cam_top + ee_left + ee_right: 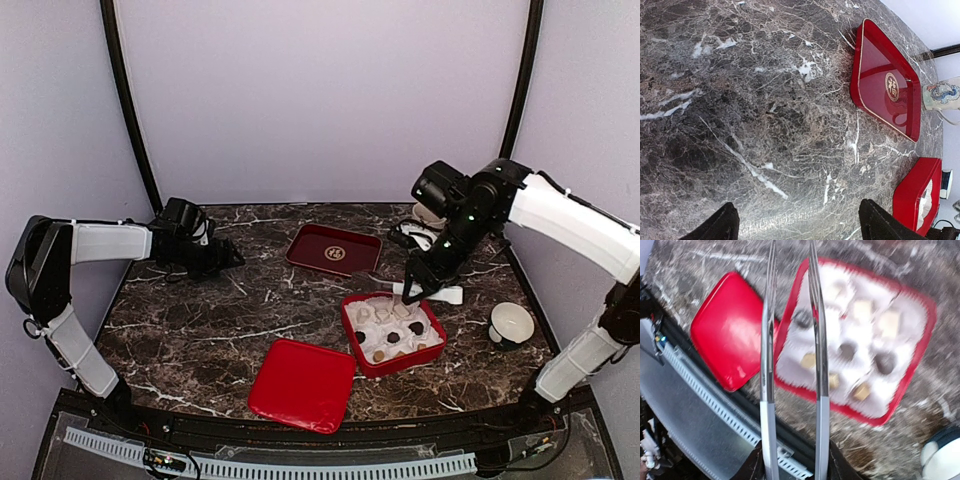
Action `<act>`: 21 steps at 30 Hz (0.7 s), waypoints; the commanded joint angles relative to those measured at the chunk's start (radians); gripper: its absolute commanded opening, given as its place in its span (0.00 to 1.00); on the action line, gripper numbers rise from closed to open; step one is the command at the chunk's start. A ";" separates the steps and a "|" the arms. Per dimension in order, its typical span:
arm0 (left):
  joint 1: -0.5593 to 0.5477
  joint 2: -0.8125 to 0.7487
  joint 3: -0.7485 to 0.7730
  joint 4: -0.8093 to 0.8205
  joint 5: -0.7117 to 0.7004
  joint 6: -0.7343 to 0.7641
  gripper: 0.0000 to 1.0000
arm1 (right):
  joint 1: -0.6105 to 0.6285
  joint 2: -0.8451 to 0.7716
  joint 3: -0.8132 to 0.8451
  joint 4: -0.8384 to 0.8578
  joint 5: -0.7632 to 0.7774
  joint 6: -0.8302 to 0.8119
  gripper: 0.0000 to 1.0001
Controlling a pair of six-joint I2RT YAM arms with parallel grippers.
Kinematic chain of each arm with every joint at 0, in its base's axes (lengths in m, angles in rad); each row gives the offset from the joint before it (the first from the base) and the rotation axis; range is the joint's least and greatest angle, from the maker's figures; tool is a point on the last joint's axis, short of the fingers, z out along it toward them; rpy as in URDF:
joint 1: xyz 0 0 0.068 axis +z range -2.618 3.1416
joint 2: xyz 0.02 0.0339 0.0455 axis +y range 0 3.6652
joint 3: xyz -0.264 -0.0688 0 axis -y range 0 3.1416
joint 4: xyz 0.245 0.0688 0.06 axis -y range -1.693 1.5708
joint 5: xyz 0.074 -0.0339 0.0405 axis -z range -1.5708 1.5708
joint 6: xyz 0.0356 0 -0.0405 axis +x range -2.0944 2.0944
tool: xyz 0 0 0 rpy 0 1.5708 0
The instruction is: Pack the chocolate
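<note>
So, chocolate (846,350) sits in white paper cups inside red box (400,366), red lid (303,385) off, just beside it. Got right gripper (792,466) clenched on tongs (816,365), prongs apart, empty, hanging over box. Got left gripper (800,231) spread wide, holding nothing, well apart. My worry: prongs snag flimsy cup, tip piece out. Wrist view blurry too.

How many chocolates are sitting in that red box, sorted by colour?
Dark brown chocolates: 3
Tan chocolates: 3
Cream-white chocolates: 3
Total: 9, all in the red box, seen past the tongs. The picture is blurred, so the shades are approximate.
</note>
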 commanded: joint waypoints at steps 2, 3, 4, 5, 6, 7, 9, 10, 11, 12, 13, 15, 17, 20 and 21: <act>0.005 -0.029 0.019 -0.006 -0.006 0.001 0.85 | -0.089 0.230 0.245 0.106 0.144 -0.124 0.33; 0.005 -0.030 0.017 -0.004 -0.003 -0.005 0.85 | -0.105 0.285 0.304 0.121 0.154 -0.124 0.32; 0.005 -0.031 0.016 -0.006 -0.004 -0.008 0.85 | -0.117 0.345 0.370 0.129 0.160 -0.118 0.32; 0.006 -0.033 0.016 -0.008 -0.007 -0.010 0.85 | -0.124 0.397 0.433 0.138 0.167 -0.114 0.32; 0.005 -0.036 0.016 -0.010 -0.009 -0.012 0.85 | -0.129 0.450 0.519 0.143 0.173 -0.112 0.32; 0.005 -0.040 0.015 -0.012 -0.013 -0.010 0.85 | -0.130 0.496 0.573 0.149 0.174 -0.120 0.32; 0.005 -0.045 0.011 -0.013 -0.018 -0.007 0.85 | -0.134 0.578 0.648 0.183 0.159 -0.158 0.32; 0.006 -0.046 0.009 -0.013 -0.021 -0.007 0.85 | -0.137 0.618 0.688 0.187 0.154 -0.184 0.33; 0.006 -0.047 0.011 -0.015 -0.018 -0.003 0.86 | -0.143 0.660 0.729 0.184 0.150 -0.222 0.32; 0.005 -0.045 0.014 -0.020 -0.016 -0.002 0.85 | -0.152 0.687 0.749 0.198 0.143 -0.234 0.32; 0.006 -0.044 0.016 -0.027 -0.017 0.000 0.86 | -0.164 0.712 0.753 0.220 0.123 -0.242 0.31; 0.005 -0.044 0.017 -0.031 -0.018 -0.002 0.86 | -0.176 0.725 0.737 0.272 0.111 -0.269 0.31; 0.006 -0.043 0.016 -0.032 -0.019 -0.007 0.86 | -0.178 0.737 0.714 0.308 0.120 -0.317 0.32; 0.005 -0.038 0.015 -0.026 -0.018 -0.018 0.86 | -0.193 0.766 0.704 0.321 0.128 -0.383 0.32; 0.005 -0.035 0.014 -0.023 -0.017 -0.021 0.86 | -0.202 0.768 0.691 0.333 0.126 -0.397 0.32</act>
